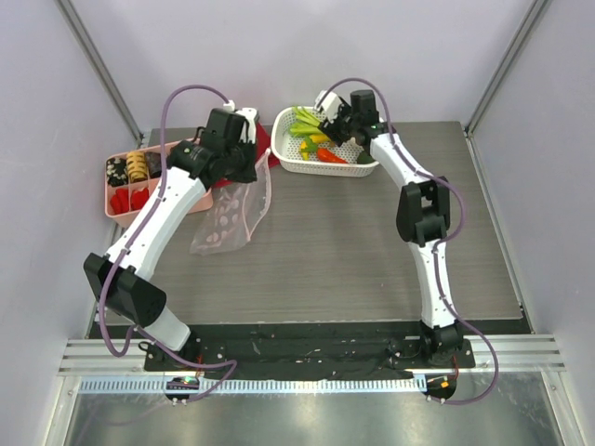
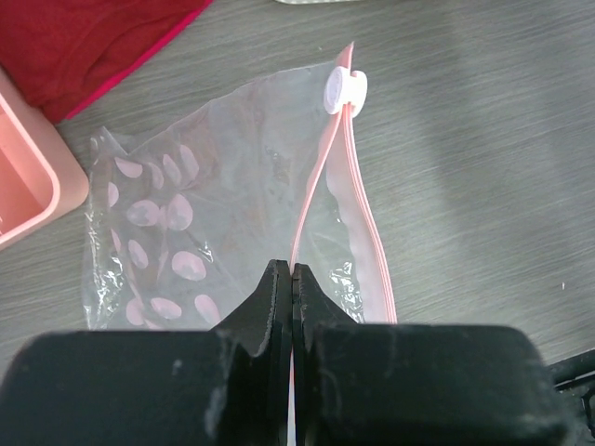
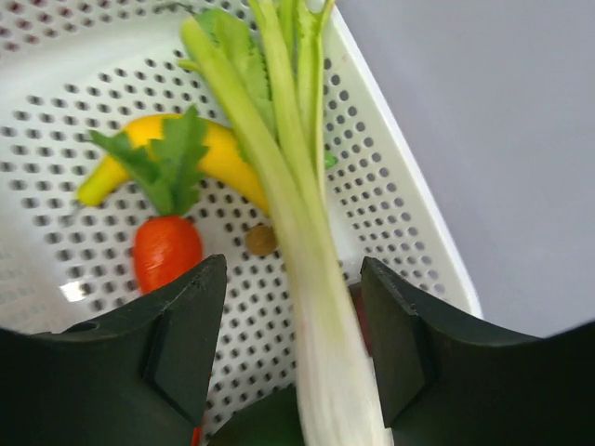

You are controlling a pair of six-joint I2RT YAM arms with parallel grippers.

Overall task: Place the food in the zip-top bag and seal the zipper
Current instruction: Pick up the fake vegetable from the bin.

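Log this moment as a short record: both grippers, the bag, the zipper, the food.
left gripper: shut on the zipper edge of the bag
right gripper: open, jaws either side of the leek, not closed on it
bag: resting on the table, no food visible inside
zipper: unsealed, strips apart, slider at the far end
food: leek, banana and a red-orange piece in the white basket

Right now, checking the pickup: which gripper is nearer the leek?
Right: the right gripper straddles the leek; the left gripper is far off, clamped on the zip-top bag.
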